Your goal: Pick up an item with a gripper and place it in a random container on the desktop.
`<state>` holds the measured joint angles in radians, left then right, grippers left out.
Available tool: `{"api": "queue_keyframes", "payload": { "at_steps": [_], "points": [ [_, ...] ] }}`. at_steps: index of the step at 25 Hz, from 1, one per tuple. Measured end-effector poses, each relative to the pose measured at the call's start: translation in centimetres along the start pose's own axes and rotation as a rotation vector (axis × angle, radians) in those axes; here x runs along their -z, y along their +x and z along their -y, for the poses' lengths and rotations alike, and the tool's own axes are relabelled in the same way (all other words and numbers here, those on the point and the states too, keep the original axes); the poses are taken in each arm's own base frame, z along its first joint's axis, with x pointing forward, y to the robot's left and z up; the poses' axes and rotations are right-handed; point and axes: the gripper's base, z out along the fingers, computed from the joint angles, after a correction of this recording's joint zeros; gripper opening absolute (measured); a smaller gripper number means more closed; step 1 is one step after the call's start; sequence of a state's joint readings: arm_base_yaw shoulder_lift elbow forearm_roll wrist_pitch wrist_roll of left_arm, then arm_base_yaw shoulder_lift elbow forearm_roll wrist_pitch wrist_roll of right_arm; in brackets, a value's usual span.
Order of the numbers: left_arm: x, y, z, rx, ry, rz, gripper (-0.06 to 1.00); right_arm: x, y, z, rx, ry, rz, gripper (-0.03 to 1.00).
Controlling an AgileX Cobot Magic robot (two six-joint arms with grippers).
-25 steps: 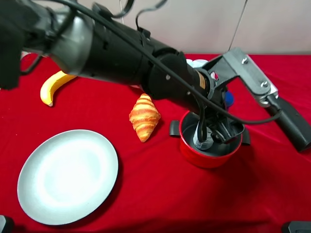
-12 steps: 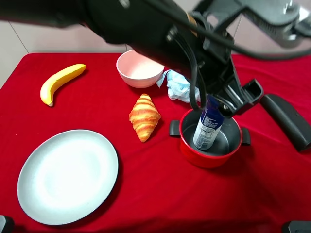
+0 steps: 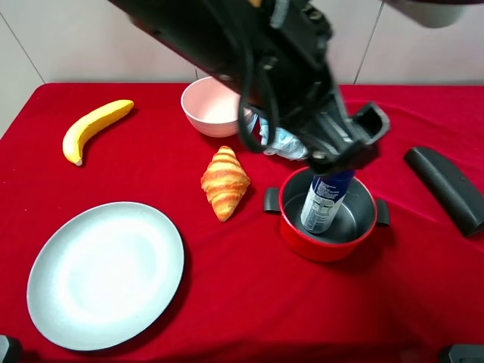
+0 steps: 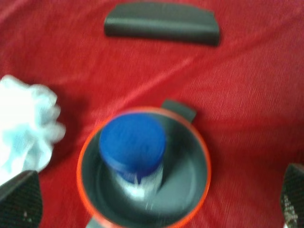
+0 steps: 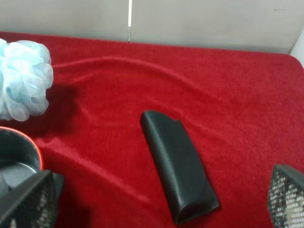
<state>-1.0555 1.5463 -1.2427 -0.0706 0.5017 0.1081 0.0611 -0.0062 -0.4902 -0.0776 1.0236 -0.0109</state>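
The white spray can (image 3: 321, 208) with its dark blue cap (image 4: 132, 142) stands leaning inside the red pot (image 3: 325, 253) on the red-clothed desktop (image 3: 242, 302). My left gripper (image 3: 344, 144) hangs open just above the can, not touching it. In the left wrist view the left gripper (image 4: 156, 202) is wide open, with the pot's rim (image 4: 204, 161) below it. My right gripper (image 5: 159, 199) is open and empty, high over the cloth beside the pot's rim (image 5: 19, 142).
A croissant (image 3: 224, 181) lies left of the pot. A pink bowl (image 3: 215, 110) and a blue-white mesh sponge (image 3: 283, 140) sit behind it. A banana (image 3: 94, 128) is far left, a grey-blue plate (image 3: 106, 272) front left, and a flat black bar (image 3: 446, 185) at the right.
My left gripper rose up and back from the can in the pot. The can stays leaning in the pot.
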Motion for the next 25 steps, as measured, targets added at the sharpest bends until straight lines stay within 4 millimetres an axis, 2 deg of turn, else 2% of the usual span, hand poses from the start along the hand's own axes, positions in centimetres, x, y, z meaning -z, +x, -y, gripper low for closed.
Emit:
{"api": "queue_keyframes", "payload": {
  "at_steps": [5,9,16,25],
  "points": [
    [2.5,1.6,-1.0,0.027,-0.121,-0.168,0.99,0.0,0.0,0.0,0.000,0.000,0.000,0.69],
    [5.4,3.0,-1.6,0.067,-0.217,-0.300,0.99,0.0,0.0,0.0,0.000,0.000,0.000,0.69],
    [10.2,6.0,-1.5,0.114,-0.256,-0.462,0.99,0.0,0.0,0.0,0.000,0.000,0.000,0.69],
    [12.8,9.2,-1.2,0.119,-0.255,-0.437,0.99,0.0,0.0,0.0,0.000,0.000,0.000,0.69]
  ]
}}
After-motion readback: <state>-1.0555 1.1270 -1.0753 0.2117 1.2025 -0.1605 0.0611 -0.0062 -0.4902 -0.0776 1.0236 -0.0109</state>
